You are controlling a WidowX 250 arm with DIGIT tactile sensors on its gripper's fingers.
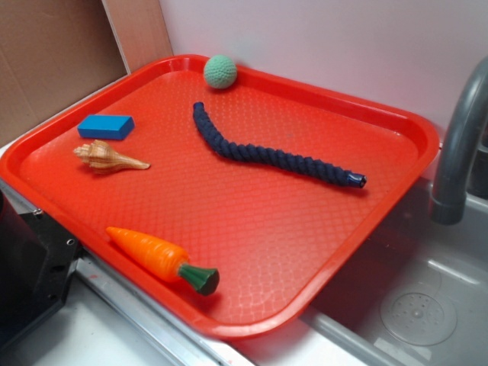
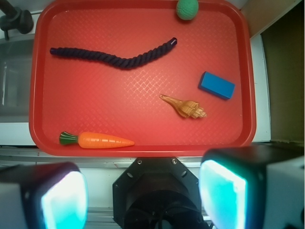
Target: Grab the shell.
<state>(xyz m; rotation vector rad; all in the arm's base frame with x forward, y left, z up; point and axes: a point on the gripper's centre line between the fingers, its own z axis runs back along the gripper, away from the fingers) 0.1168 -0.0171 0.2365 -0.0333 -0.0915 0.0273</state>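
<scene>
So we hang high above the tray [image 2: 43,71] with our hand [image 2: 143,193] spread wide and empty — a start for lining up. Our shell [image 2: 186,108] lies flat near the blue block [image 2: 217,85] — apart, so there is room to close around it.

I see a plain pale wall [image 1: 328,46] behind the setup, with brown cardboard panels [image 1: 53,53] leaning at its left. A grey faucet [image 1: 457,145] arches over a grey sink [image 1: 412,297] on the right, evenly lit.
</scene>
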